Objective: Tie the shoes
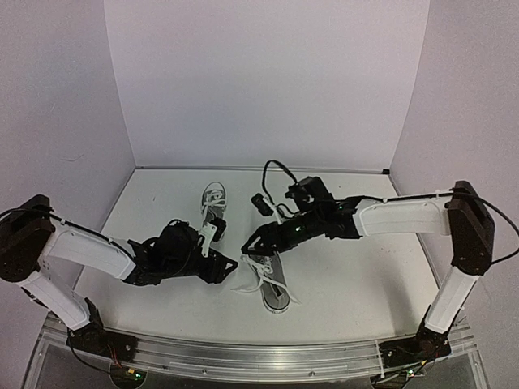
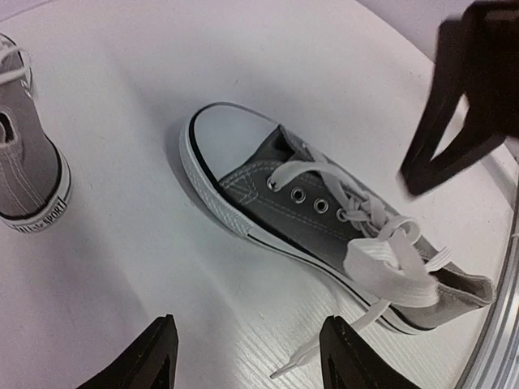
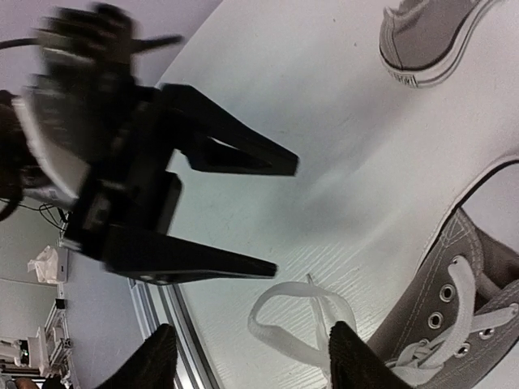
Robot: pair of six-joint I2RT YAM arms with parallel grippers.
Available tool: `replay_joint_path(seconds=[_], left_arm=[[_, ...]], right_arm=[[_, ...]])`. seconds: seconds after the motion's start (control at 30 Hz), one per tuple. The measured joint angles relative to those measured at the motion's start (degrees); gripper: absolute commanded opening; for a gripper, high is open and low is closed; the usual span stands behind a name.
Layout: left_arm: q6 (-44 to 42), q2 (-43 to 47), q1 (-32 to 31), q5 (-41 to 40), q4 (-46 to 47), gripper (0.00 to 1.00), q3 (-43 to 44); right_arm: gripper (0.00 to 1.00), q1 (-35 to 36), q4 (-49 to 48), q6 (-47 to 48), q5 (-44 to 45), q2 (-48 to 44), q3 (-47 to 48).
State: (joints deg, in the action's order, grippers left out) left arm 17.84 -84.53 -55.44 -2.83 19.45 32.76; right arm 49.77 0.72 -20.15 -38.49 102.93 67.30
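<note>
**A:** Starting on the left, how did things stand?

**B:** The left gripper (image 2: 247, 322) was spread wide with nothing between its fingers, low over the table (image 1: 365, 267). The far sneaker (image 1: 212, 204) sat beyond it, apart from both arms.

**A:** And the near sneaker (image 1: 274, 288)?

**B:** It sat upright between the two grippers. Its white laces (image 2: 385, 263) were bunched loosely over the tongue, and a loose loop (image 3: 300, 286) spilled onto the table. I couldn't tell whether the knot was snug.

**A:** And the right side?

**B:** The right gripper (image 3: 251, 327) was also parted and empty, with that loop lying just ahead of its fingers.

**A:** Which step was it?

**B:** Between grasps on the near sneaker's knot, I judged. Next, each gripper needed to pinch a lace low against the table and pull outward without dragging the sneaker.
</note>
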Motion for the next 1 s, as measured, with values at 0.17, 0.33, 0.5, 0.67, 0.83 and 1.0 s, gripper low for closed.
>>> replay_joint_path(seconds=[0.17,0.33,0.5,0.67,0.83,1.0], left_arm=[[3.08,-4.26,0.28,1.26,2.63,0.63,0.26],[4.68,-4.2,1.64,1.32,5.02,0.63,0.26],[4.79,-2.39,2.97,1.18,5.05,0.63,0.26],[4.69,-0.98,3.18,1.22,4.95,0.63,0.26],[4.41,-0.92,3.33,1.18,4.16,0.63,0.26],[3.01,-0.54,3.39,1.22,2.87,0.6,0.27]], right_arm=[[0.75,-4.86,0.05,-0.08,-0.29,-10.15,-3.21],[0.68,-9.48,-0.14,0.18,1.12,-14.86,-8.66],[0.64,-9.58,2.47,0.8,2.93,-12.02,-15.92],[0.62,-9.57,1.12,0.51,1.36,-8.11,-20.42],[0.57,-9.57,-6.03,-2.0,-4.0,-4.75,-22.34],[0.52,-9.57,-12.18,-4.46,-8.1,-0.91,-22.46]])
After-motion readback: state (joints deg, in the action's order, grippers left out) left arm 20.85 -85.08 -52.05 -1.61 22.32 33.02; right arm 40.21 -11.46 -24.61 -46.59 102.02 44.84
